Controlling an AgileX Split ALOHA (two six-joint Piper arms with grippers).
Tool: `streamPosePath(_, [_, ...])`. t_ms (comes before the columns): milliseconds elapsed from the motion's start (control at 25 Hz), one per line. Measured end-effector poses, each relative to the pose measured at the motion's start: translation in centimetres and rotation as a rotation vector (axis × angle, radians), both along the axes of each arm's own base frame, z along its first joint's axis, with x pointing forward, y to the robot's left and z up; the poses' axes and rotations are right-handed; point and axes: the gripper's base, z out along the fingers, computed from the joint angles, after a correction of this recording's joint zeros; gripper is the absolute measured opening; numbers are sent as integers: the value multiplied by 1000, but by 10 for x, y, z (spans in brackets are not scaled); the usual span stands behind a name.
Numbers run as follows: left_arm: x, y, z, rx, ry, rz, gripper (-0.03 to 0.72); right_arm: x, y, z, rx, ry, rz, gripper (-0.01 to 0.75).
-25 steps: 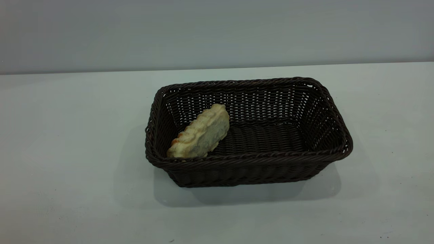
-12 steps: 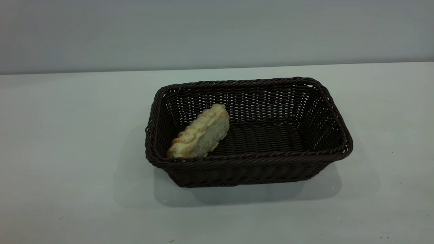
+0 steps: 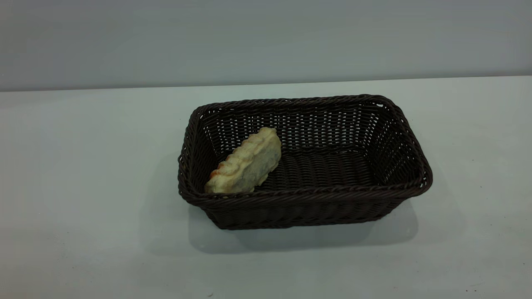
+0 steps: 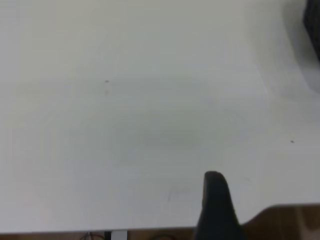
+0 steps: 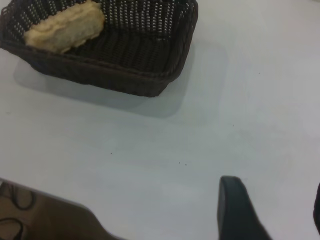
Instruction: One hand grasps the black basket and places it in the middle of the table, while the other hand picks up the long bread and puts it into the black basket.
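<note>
The right gripper (image 5: 277, 215) hangs released over bare table near its edge, its two dark fingers (image 5: 236, 207) spread wide with nothing between them. It is well apart from the basket. The left gripper (image 4: 215, 202) also hangs well above bare table by the edge, and I cannot tell from here whether it is released or clenched.

The white table (image 3: 83, 187) fills most of what I can see. The basket (image 3: 307, 195) stands upright and flat on it, about in the middle, long sides running from 9 o'clock to 3 o'clock. It casts a soft shadow toward 6 o'clock.

The bread (image 3: 247, 164) lies inside the basket at the 9 o'clock end, touching the floor and propped against the wall there. It is tilted on its side, its length running from 7 o'clock to 1 o'clock, with the ridged top toward 10 o'clock and the pale underside toward 4 o'clock.

A few dark specks (image 5: 180, 162) dot the table between the right gripper and the basket.
</note>
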Motion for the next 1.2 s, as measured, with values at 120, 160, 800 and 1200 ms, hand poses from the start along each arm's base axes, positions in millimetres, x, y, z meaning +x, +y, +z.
streamPosePath(120, [-4,0,-1,0,-26,24,542,0,0,0,0,0,0,388])
streamPosePath(160, [-5,0,-1,0,-29,25,542,0,0,0,0,0,0,388])
streamPosePath(800, [-5,0,-1,1,-31,24,542,0,0,0,0,0,0,386])
streamPosePath(1200, [-5,0,-1,1,-31,24,542,0,0,0,0,0,0,386])
